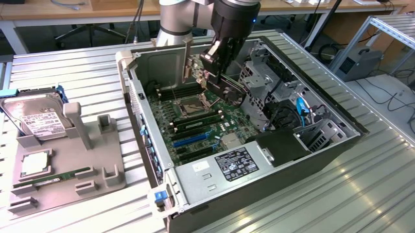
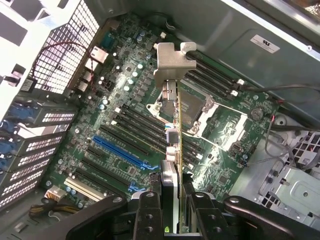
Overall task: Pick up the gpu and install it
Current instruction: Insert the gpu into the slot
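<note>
The gpu [image 2: 172, 140], one card, is gripped in my hand [image 2: 175, 205]. It hangs above one motherboard [image 2: 120, 115] in one case [image 1: 137, 97].

One arm [image 1: 175, 19] is gripping one gpu [image 2: 172, 120] in its one pincer [image 2: 175, 197]. One open computer case [image 1: 272, 194] is lying on the one counter [image 1: 337, 208], showing one motherboard [image 1: 194, 121] and one power supply [image 1: 201, 177]. One grey holder [image 1: 97, 170] is carrying one hard drive [image 1: 36, 114], one RAM stick [image 1: 58, 177] and one processor [image 1: 36, 165].
</note>
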